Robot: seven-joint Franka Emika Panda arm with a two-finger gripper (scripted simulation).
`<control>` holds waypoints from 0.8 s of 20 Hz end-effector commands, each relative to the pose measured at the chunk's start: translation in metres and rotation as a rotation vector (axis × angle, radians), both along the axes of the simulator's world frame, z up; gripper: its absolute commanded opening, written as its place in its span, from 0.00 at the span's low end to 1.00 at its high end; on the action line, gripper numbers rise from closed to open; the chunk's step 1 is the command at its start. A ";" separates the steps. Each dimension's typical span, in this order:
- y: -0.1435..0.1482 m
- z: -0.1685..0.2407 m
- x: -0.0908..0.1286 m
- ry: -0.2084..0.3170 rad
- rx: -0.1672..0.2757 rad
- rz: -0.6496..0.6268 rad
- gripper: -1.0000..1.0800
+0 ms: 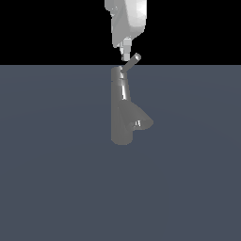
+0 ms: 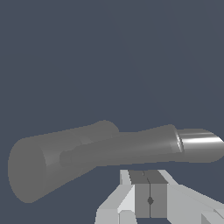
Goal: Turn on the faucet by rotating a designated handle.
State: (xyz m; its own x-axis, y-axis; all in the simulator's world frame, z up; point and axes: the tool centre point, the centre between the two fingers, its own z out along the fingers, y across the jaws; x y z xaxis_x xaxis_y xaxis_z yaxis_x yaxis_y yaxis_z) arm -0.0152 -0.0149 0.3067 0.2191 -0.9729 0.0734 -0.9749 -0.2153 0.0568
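The faucet [image 1: 121,110] is a grey metal column standing upright on the floor, with a flared spout [image 1: 141,121] branching toward the exterior view's right. Its handle [image 1: 132,61] is a thin rod slanting up and to the right from the top cap. My gripper [image 1: 125,57] hangs just above the cap, right beside the rod on its left. In the wrist view the handle [image 2: 131,148] runs across the frame with a shiny end, and the faucet body [image 2: 35,168] shows at its left end. The gripper [image 2: 150,200] is shut, its pads pressed together with nothing between them, close beside the rod.
A flat blue-grey floor [image 1: 56,188] stretches all around the faucet. The white arm [image 1: 126,21] comes down from above, over the column.
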 end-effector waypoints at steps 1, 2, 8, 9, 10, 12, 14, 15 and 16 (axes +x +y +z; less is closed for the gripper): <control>-0.030 -0.004 0.000 0.009 -0.005 -0.031 0.00; -0.035 -0.005 0.001 0.010 -0.005 -0.032 0.00; -0.022 -0.003 0.008 0.002 0.002 0.001 0.00; -0.023 -0.003 0.009 0.002 0.002 0.000 0.00; -0.025 -0.004 0.011 0.002 0.002 -0.001 0.00; -0.028 -0.005 0.014 0.002 0.001 -0.002 0.00; -0.031 -0.007 0.016 0.003 0.001 -0.004 0.00; -0.032 -0.007 0.018 0.003 0.001 -0.004 0.00; -0.034 -0.008 0.019 0.003 0.001 -0.005 0.00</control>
